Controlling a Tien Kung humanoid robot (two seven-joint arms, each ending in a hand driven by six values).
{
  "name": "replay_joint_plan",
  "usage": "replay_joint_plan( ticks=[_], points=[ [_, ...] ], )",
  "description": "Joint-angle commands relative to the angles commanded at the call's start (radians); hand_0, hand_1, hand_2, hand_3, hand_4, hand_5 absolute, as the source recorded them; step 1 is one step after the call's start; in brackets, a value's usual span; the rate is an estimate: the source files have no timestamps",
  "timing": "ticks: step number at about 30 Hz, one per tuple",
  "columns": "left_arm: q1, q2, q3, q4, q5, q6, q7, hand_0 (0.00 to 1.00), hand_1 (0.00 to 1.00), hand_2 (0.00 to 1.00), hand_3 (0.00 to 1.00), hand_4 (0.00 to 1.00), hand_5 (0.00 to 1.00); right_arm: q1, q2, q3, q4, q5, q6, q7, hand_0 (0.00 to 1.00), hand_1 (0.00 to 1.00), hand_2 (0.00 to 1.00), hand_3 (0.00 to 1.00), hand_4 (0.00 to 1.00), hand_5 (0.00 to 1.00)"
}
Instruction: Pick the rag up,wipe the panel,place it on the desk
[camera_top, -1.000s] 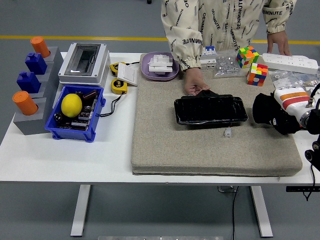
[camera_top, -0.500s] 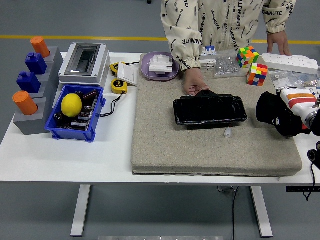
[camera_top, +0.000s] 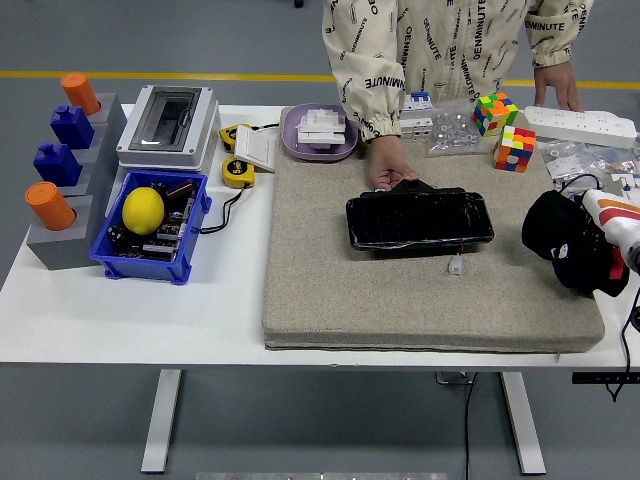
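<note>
A black glossy panel (camera_top: 420, 222) lies on the grey mat (camera_top: 400, 300) in the middle of the table. A person's hand (camera_top: 388, 172) rests on the panel's far left edge. My right hand (camera_top: 598, 240) is at the mat's right edge, well right of the panel. It is shut on a bunched black rag (camera_top: 560, 245), which hides the fingers and hangs just above the mat. A small white piece (camera_top: 455, 266) lies just in front of the panel. The left arm is out of view.
Two colour cubes (camera_top: 505, 130) and a white power strip (camera_top: 580, 124) lie at the back right, where the person's other hand (camera_top: 558, 88) rests. A purple bowl (camera_top: 320, 133), a tape measure (camera_top: 238, 172), a grey box (camera_top: 168, 122) and a blue bin (camera_top: 150, 228) stand at the left.
My right hand has moved to the right with the rag, away from the panel, to the mat's right edge. The panel has shifted slightly left under the person's hand.
</note>
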Motion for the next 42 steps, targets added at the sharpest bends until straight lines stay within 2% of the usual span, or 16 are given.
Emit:
replay_joint_plan(
  ticks=[19, 29, 35, 42],
  points=[
    [0.002, -0.003, -0.002, 0.001, 0.001, 0.0, 0.0, 0.65, 0.664, 0.695, 0.581, 0.683, 0.448, -0.047, 0.012, 0.013, 0.019, -0.002, 0.007, -0.025, 0.395, 0.423, 0.478, 0.501, 0.959, 0.188],
    [0.006, 0.009, -0.013, 0.001, 0.01, 0.0, -0.001, 0.65, 0.663, 0.696, 0.58, 0.682, 0.448, -0.043, 0.033, 0.026, 0.026, -0.007, -0.003, -0.075, 0.404, 0.421, 0.476, 0.502, 0.956, 0.192],
    [0.005, 0.014, -0.013, 0.0, 0.012, 0.0, -0.001, 0.65, 0.663, 0.696, 0.58, 0.682, 0.448, -0.03, 0.035, 0.024, 0.039, 0.052, -0.01, -0.117, 0.402, 0.42, 0.476, 0.502, 0.953, 0.194],
    [0.007, 0.016, -0.019, 0.002, 0.015, 0.0, -0.001, 0.65, 0.662, 0.696, 0.581, 0.682, 0.449, -0.047, 0.006, 0.021, 0.09, 0.157, -0.007, -0.157, 0.391, 0.42, 0.475, 0.5, 0.953, 0.195]
  ],
)
